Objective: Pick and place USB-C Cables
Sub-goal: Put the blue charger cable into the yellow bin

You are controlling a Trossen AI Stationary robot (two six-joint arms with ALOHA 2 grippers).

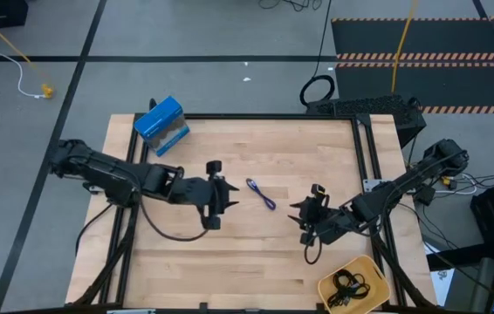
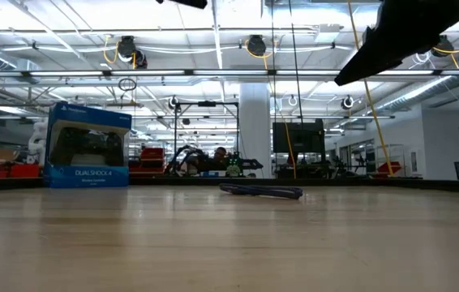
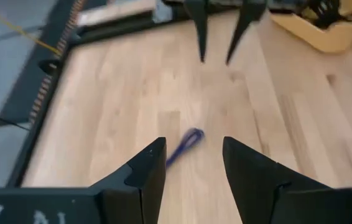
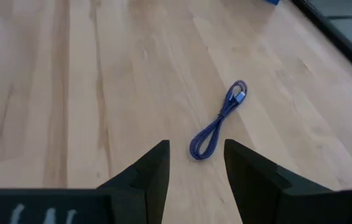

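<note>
Blue-purple cable [image 1: 261, 194] is found lying folded on the bare wooden table [image 1: 256, 262], between the two grippers and apart from both. Black cables [image 1: 349, 284] are noted in the yellow tray [image 1: 378, 275]. Left gripper [image 1: 226, 197] and right gripper [image 1: 302, 212] are both seen parted and empty. The approach step is judged in hand; a descent astride the cord is called for next.

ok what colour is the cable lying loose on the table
Blue-purple cable, clearest in the right wrist view.

Both arms raised, left gripper [image 1: 227, 197] and right gripper [image 1: 298, 212] open-fingered, empty.
</note>
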